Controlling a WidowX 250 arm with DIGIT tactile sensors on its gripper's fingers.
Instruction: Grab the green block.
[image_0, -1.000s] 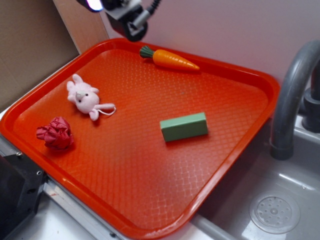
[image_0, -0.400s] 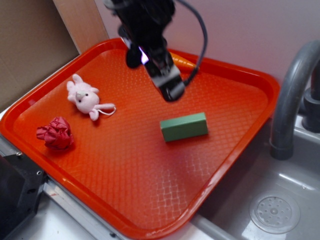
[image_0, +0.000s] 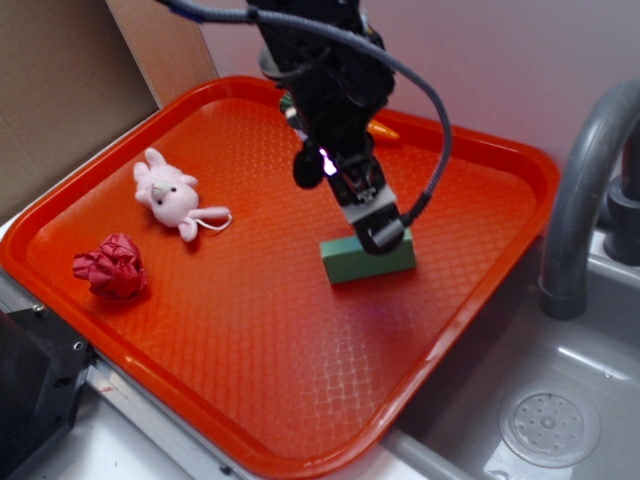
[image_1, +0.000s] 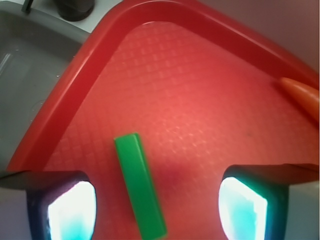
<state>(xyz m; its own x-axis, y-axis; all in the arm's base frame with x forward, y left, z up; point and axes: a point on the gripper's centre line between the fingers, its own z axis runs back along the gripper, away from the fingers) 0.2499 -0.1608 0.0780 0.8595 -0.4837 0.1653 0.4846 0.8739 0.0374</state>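
The green block (image_0: 352, 262) lies flat on the orange tray (image_0: 250, 330), right of its middle. My gripper (image_0: 345, 205) hangs over the block's far side, and one black finger (image_0: 383, 234) covers part of the block's top. In the wrist view the green block (image_1: 139, 185) runs lengthwise between my two fingers, nearer the left finger (image_1: 70, 210) than the right one. The gripper (image_1: 157, 210) is open and neither finger touches the block.
A pink plush bunny (image_0: 170, 195) and a crumpled red thing (image_0: 112, 266) lie on the tray's left side. A toy carrot (image_1: 302, 97) lies at the far rim, mostly hidden behind my arm in the exterior view. A grey faucet (image_0: 585, 200) and sink (image_0: 540, 400) stand to the right.
The arm has come down from the tray's far corner toward the right and now stands over the green block. The block, bunny and red thing have not moved.
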